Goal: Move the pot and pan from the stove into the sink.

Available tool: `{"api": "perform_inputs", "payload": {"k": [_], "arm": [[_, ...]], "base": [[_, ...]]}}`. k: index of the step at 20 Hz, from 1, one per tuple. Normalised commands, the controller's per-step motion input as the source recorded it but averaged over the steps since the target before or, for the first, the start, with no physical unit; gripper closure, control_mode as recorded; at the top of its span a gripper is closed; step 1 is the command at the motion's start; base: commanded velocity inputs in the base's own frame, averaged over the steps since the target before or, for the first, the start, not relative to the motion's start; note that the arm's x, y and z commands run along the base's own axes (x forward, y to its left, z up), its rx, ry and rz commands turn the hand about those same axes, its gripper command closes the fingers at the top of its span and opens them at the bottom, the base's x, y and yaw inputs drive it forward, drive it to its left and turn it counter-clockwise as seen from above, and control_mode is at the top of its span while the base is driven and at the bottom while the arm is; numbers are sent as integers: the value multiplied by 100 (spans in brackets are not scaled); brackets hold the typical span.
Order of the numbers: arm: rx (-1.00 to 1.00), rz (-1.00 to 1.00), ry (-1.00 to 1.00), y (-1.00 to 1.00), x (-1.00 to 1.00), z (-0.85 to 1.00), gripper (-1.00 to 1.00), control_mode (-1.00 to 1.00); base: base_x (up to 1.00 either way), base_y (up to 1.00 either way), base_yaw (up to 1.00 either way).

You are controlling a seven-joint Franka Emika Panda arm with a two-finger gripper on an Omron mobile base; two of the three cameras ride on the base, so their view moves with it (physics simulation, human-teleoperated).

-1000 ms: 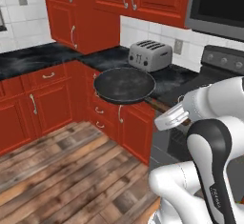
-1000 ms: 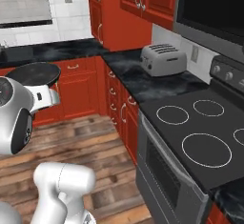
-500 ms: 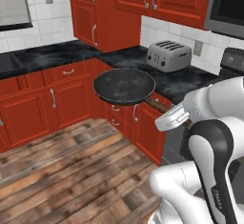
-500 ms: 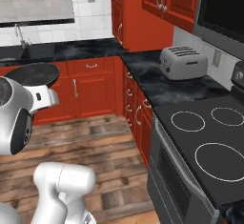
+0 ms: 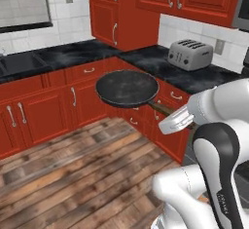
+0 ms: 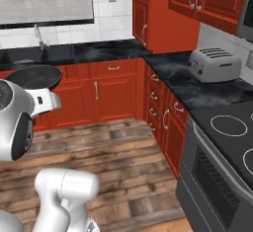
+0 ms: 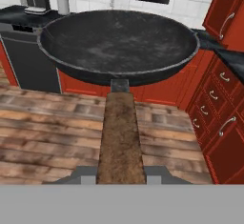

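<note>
Pan (image 5: 127,88) is off the stove (image 6: 232,137) and in the air, carried level over the wood floor (image 5: 73,174), in front of the red corner cabinets. Gripper (image 7: 121,173) has its jaws narrow, clamped on the near end of the brown handle (image 7: 120,137); the hand view shows the handle running straight out between the 2 tips to the dark speckled bowl. Grip sits at the far end of the handle, so I'd judge the load is cantilevered and any fast swing could twist it in the jaws.

Sink (image 5: 19,63) is a black basin recessed in the dark marbled tabletop (image 5: 78,52) under the window, at the left in the left base view. In the right base view the chrome faucet (image 6: 38,36) stands just behind and above the pan rim (image 6: 33,77). Pan is near the sink but not over the basin yet, as far as I can tell.

Stove corner in the right base view shows 2 white rings, both bare. The rest of the cooktop is cut off by the frame edge, so I can't tell where the pot is or whether it's been moved.

Status, my read: pan leg about halfway, lifted and in transit, drop into the sink left to do. Pot leg unknown. Toaster (image 5: 189,54) on the side tabletop is well apart from the carry path.
</note>
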Motion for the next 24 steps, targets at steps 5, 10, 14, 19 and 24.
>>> {"api": "perform_inputs", "payload": {"k": [5,10,14,19,24], "arm": [[0,0,0,0,0,0,100,100],[0,0,0,0,0,0,100,100],[0,0,0,0,0,0,100,100],[0,0,0,0,0,0,100,100],[0,0,0,0,0,0,100,100]], "base": [[1,40,2],[1,1,1],[43,6,3],[70,4,3],[84,3,2]]}}
